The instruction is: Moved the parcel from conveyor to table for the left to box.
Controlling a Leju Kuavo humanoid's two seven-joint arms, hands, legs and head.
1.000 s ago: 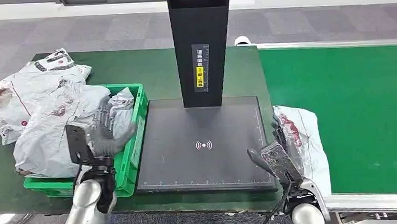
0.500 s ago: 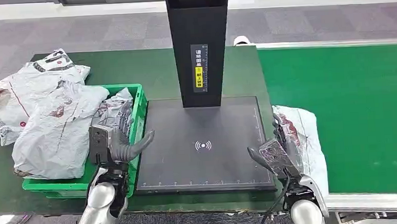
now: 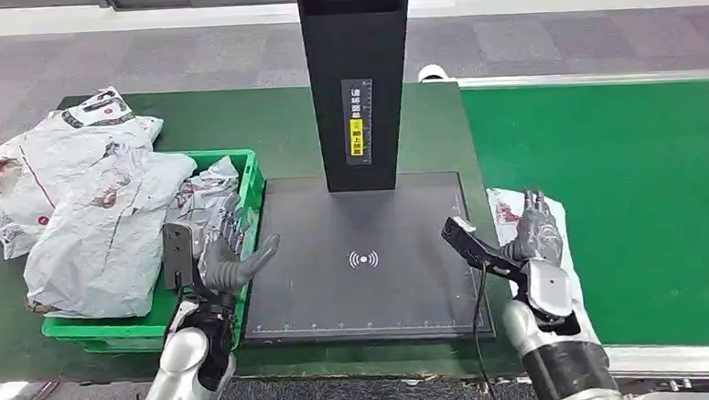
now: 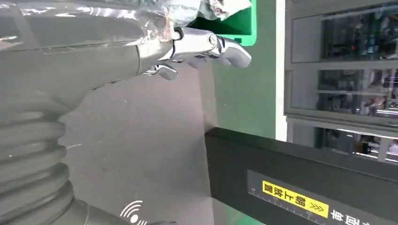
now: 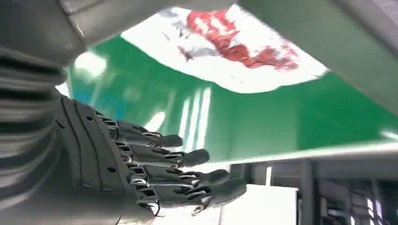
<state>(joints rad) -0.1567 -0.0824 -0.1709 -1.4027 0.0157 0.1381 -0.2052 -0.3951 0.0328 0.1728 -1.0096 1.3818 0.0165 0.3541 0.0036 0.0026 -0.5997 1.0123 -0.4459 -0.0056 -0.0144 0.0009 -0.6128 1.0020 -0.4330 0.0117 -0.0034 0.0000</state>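
A white parcel (image 3: 505,209) with red print lies on the green conveyor (image 3: 644,194), at its edge beside the scanner plate; the right wrist view shows it (image 5: 225,51) beyond my fingers. My right hand (image 3: 536,229) hovers over that parcel with fingers stretched out, holding nothing (image 5: 155,164). My left hand (image 3: 228,262) is open too, fingers spread, over the near corner of the green box (image 3: 245,183) where it meets the plate. In the left wrist view the left hand (image 4: 197,47) is bare above the dark plate.
A black scanner column (image 3: 358,81) rises from a dark plate (image 3: 365,291) in the middle of the table. Several grey parcels (image 3: 85,205) fill the green box and spill onto the table at the left. The conveyor stretches away to the right.
My left hand has swung from over the box toward the plate's edge. My right hand has turned and come down over the parcel, fingers now pointing away.
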